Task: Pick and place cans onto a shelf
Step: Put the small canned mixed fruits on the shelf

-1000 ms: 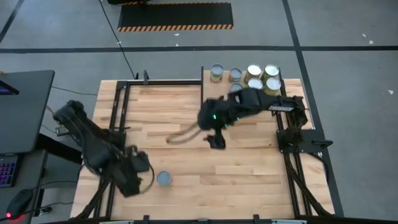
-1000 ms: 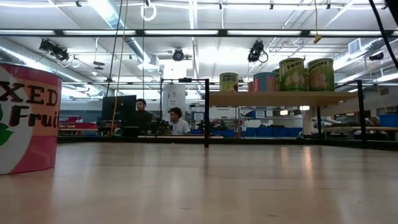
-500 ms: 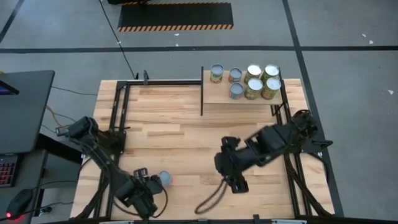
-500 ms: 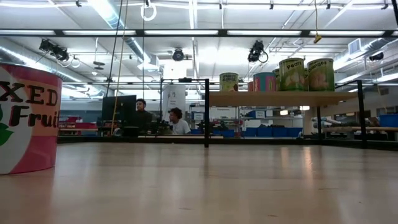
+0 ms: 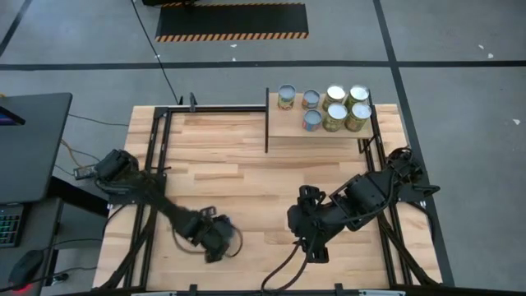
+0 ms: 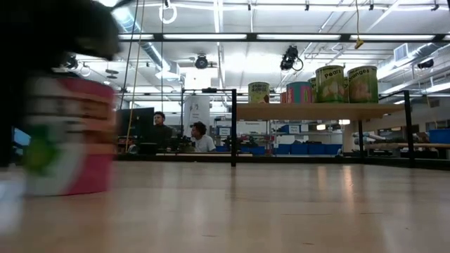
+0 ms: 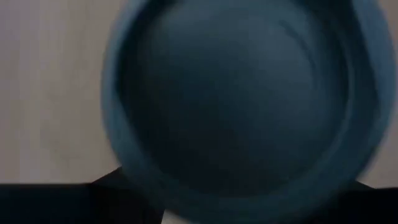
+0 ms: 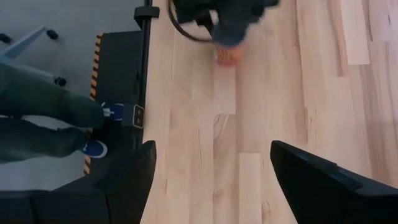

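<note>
Bench (image 5: pixel 246 156): plank top, seen whole from above, with both arms reaching over its near half.

Shelf (image 5: pixel 288 127): pale raised platform at the far right corner of the bench, a thin dark upright panel at its left edge. In the low view the shelf (image 6: pixel 309 111) stands above bench level, right of centre.

Cans on the shelf (image 5: pixel 329 107): seven, silvery tops up, grouped close together toward the shelf's far edge, some touching. The low view shows four labels in a row (image 6: pixel 330 83), one reading "Pears".

Eighth can (image 6: pixel 67 137): pink-red label with a green patch, blurred, near the low camera at the bench's near left. A dark blurred mass sits directly above it. In the left wrist view the can's round top (image 7: pixel 242 99) fills nearly the whole picture, directly beneath the camera. From above it is hidden under the left hand.

Left hand (image 5: pixel 215 240): low over the near part of the bench, left of centre, directly over the eighth can. Whether its fingers are spread or pinching the can cannot be told.

Right hand (image 5: pixel 315 247): over the near part of the bench, right of centre, well apart from the shelf and from the eighth can. Its fingers (image 8: pixel 317 180) are spread wide over bare planks, holding nothing.
</note>
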